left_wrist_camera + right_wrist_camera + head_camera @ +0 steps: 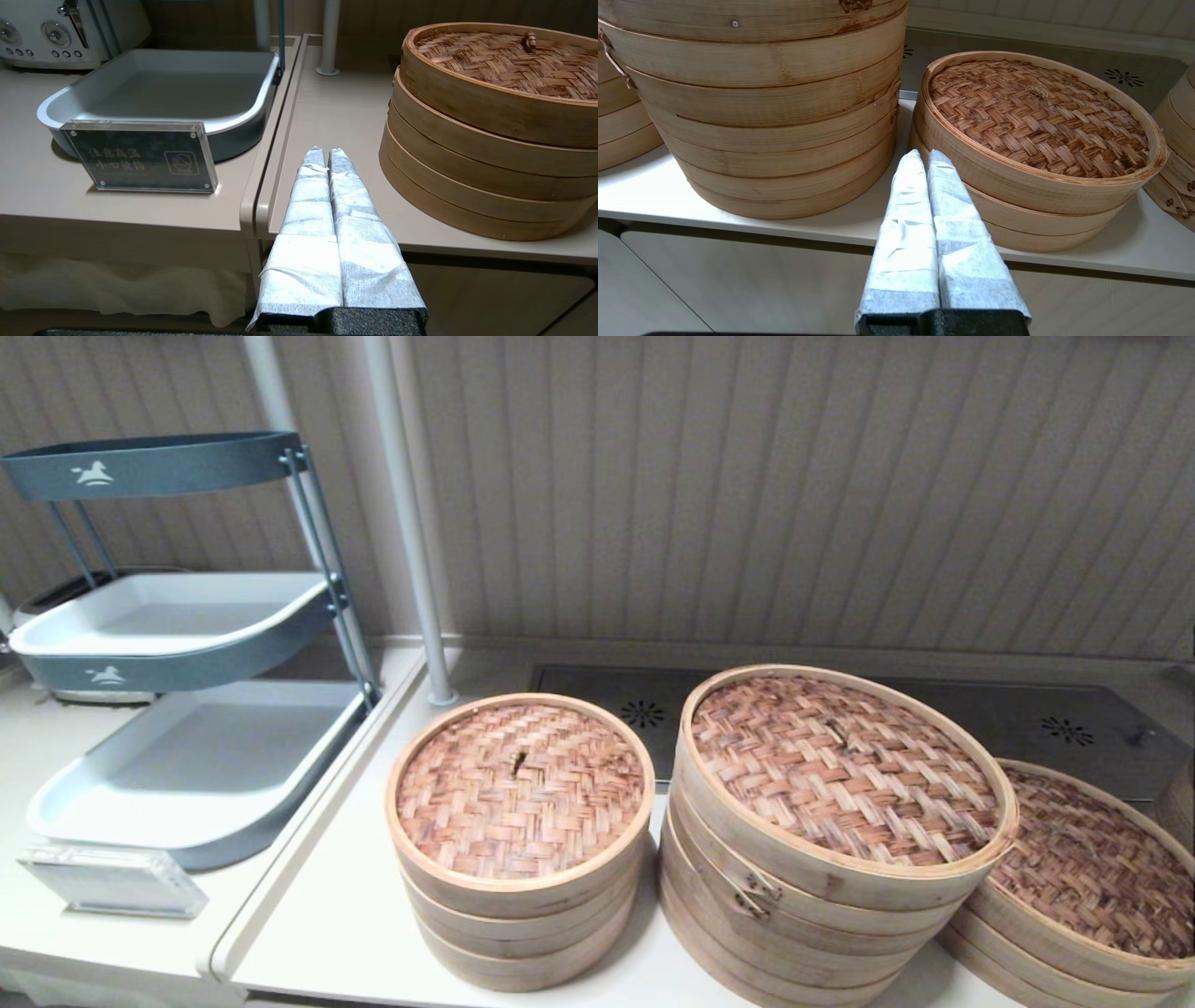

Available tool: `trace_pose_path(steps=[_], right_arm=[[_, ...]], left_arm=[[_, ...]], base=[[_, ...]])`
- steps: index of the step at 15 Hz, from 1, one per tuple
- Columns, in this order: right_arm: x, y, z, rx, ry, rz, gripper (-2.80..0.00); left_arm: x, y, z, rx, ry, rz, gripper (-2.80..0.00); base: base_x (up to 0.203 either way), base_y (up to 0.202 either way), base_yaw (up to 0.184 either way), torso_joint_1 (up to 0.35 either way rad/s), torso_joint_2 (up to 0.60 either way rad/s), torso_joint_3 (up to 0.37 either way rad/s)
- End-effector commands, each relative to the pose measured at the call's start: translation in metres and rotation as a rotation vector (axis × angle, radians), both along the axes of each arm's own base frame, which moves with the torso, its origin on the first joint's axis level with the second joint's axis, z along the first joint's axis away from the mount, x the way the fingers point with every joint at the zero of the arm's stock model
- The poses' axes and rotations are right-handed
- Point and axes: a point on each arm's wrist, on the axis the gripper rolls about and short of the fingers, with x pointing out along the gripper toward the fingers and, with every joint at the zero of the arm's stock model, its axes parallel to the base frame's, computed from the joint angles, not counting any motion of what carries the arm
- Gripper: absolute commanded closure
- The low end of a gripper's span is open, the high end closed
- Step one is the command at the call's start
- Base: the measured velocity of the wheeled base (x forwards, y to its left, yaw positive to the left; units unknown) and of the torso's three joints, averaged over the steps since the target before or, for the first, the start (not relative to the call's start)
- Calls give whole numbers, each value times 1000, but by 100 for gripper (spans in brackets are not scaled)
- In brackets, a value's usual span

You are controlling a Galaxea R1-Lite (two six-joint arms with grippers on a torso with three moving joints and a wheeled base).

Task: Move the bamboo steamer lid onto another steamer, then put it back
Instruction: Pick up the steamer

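right gripper [924, 156] closed, empty, near another steamer [1036, 154] | left gripper [325, 154] closed, empty

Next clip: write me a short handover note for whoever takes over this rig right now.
Left pincer: shut, empty, at the counter's front edge beside the narrower three-tier stack.
Right pincer: shut, empty, low in front of the gap between the two wide stacks.
The bamboo steamer lid sits on the tall clasped stack, untouched. Another steamer, the low wide stack, stands to its right with its own woven top on.
Done: nothing visible.
Left: lift lid, set it on the low stack, return it.
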Motion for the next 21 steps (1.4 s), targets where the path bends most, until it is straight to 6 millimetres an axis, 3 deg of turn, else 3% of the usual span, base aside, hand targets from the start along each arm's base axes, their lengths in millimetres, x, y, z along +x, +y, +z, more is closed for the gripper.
trace_pose_path(steps=[1, 11, 13, 18, 21], right_arm=[[0, 0, -1, -1, 4, 0, 0], [0, 0, 1, -14, -1, 3, 0], [-3, 0, 8, -17, -17, 3, 0], [-29, 1, 59, -18, -44, 55, 0], [-13, 1, 96, -12, 38, 70, 0]], left_arm=[[2, 0, -7, 0, 22, 0, 0], [2, 0, -7, 0, 22, 1, 0], [2, 0, -7, 0, 22, 2, 0], [2, 0, -7, 0, 22, 2, 0], [2, 0, -7, 0, 22, 0, 0]], base=[[0, 0, 0, 0, 0, 0], [0, 0, 0, 0, 0, 0], [0, 0, 0, 0, 0, 0], [0, 0, 0, 0, 0, 0], [0, 0, 0, 0, 0, 0]])
